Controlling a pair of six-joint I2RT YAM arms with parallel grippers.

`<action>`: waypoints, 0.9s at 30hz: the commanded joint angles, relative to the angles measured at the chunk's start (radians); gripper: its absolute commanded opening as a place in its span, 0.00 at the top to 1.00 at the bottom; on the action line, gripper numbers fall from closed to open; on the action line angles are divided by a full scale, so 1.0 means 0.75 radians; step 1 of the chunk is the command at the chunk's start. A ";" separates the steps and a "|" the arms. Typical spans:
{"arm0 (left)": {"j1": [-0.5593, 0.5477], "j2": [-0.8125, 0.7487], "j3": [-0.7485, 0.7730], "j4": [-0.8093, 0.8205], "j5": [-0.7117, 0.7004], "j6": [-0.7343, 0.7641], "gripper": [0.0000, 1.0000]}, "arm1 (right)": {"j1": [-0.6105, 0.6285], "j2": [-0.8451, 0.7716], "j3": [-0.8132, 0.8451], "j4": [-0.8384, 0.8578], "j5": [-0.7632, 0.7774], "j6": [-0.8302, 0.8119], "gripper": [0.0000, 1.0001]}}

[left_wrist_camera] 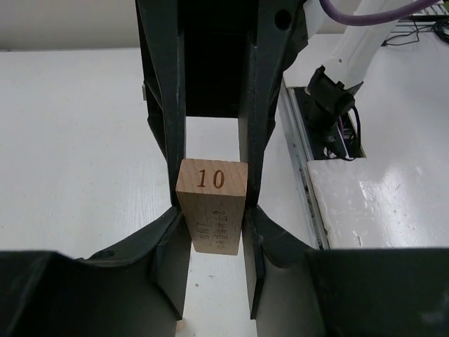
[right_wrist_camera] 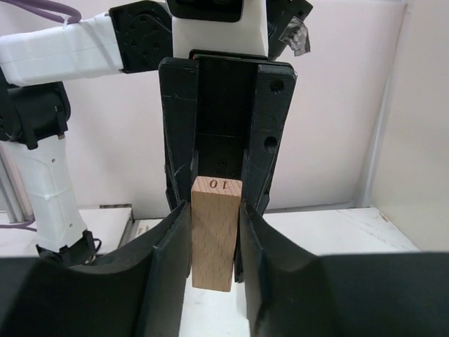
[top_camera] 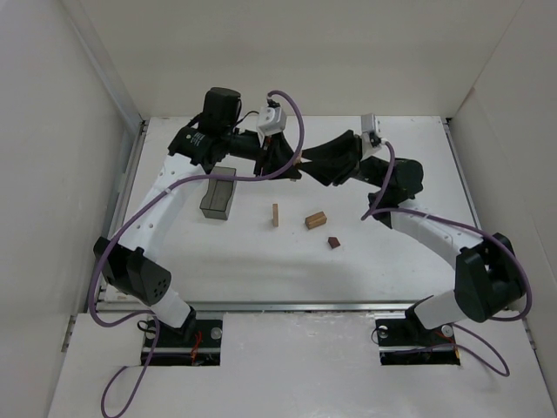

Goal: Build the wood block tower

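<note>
over the far middle of the table (top_camera: 400,252) we saw block 10 (left_wrist_camera: 210,200) clamped by both left claw (left_wrist_camera: 210,232) and right claw (right_wrist_camera: 214,232), nose to nose. its long axis ran up and down. loose blocks (top_camera: 315,220) lay below, nearside, about midway. we judged one claw must release next.

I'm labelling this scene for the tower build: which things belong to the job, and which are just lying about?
Job: numbered tan block, upright tan block, lying tan block, reddish-brown block.
Lying about: grey box.
</note>
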 commanded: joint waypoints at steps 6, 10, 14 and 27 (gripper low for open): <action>-0.017 -0.001 0.078 -0.055 -0.256 0.083 1.00 | 0.007 -0.086 0.107 -0.239 -0.017 -0.131 0.06; -0.031 -0.016 0.092 -0.086 -0.412 0.148 1.00 | 0.007 -0.160 0.250 -0.920 0.016 -0.474 0.19; -0.045 -0.016 0.123 -0.176 -0.452 0.230 1.00 | 0.007 -0.160 0.377 -1.229 0.016 -0.688 0.33; -0.058 -0.016 0.135 -0.201 -0.378 0.261 1.00 | 0.007 -0.120 0.405 -1.311 -0.062 -0.758 0.48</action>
